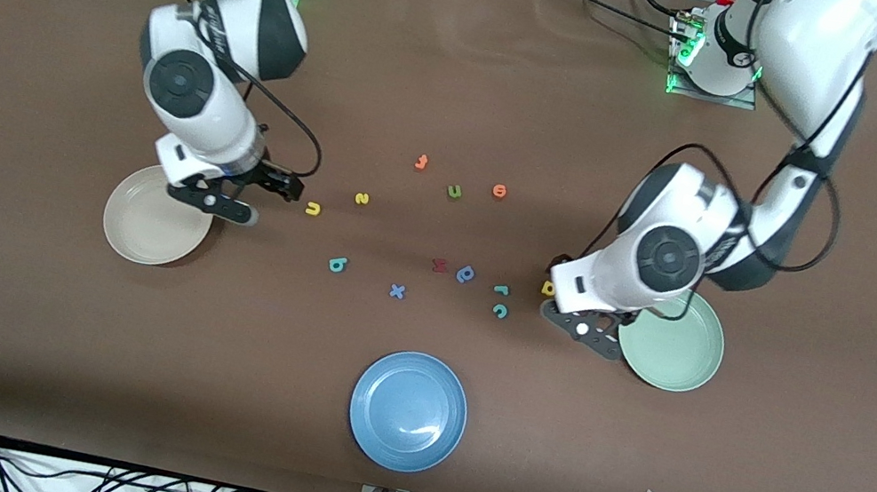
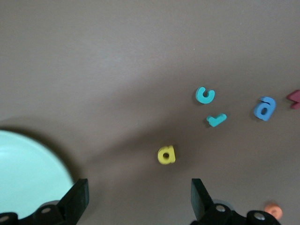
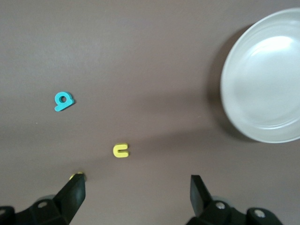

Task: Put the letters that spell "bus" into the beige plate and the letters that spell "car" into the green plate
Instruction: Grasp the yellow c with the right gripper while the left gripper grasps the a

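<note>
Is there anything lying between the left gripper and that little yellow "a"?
No. In the left wrist view, only bare brown table separates the left gripper, jaws open, from the yellow "a".

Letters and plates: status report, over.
Left gripper open, by green plate, over yellow "a". Right gripper open, by beige plate, near yellow "u". Both plates bare.

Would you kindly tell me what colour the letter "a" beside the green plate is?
Yellow; the letter "a" shows best in the left wrist view.

beige plate [image 1: 155, 228], green plate [image 1: 674, 340], yellow "a" [image 2: 166, 154], teal "c" [image 2: 205, 94]
</note>
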Controlling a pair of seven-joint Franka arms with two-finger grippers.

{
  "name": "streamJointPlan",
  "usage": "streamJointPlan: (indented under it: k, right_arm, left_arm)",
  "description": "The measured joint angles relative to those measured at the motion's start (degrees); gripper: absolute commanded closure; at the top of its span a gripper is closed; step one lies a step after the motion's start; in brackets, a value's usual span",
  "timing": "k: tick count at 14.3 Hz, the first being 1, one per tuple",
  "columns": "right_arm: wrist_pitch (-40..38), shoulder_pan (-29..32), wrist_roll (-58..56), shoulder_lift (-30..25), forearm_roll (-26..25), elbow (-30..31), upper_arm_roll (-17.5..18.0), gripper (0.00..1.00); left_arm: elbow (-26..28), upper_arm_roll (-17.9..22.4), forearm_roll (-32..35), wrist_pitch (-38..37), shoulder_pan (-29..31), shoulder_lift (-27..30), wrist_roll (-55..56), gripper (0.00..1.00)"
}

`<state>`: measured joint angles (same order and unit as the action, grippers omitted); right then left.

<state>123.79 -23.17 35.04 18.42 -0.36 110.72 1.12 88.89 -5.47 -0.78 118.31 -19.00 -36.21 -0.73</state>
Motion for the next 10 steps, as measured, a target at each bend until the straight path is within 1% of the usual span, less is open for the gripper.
streamJointPlan:
  k: [1,4,6,8,10]
  right_arm:
    - [1.2,-0.7,1.0,1.2,0.0,0.4,0.0,0.01]
    - [6.3,-1.5,1.3,4.6,0.0,1.5,0.0,0.01]
    - [11.0,-1.8,1.3,6.2,0.0,3.2,0.0,0.01]
    - [13.5,-2.0,1.3,7.4,0.0,4.1,0.0,0.01]
    - [15.0,-2.1,1.3,8.5,0.0,4.4,0.0,0.05]
  left_arm:
    - [0.0,0.0,0.0,1.4,-0.3,-1.5,0.1,0.36]
    - [0.5,0.0,-0.5,4.5,-0.8,-3.7,0.8,0.34]
    - [2.7,0.0,-0.5,7.8,-1.1,-4.1,1.2,0.33]
    - [5.4,0.0,-0.5,11.4,-1.4,-4.2,1.4,0.33]
    - [6.9,-0.1,-0.5,12.6,-1.7,-4.2,1.6,0.33]
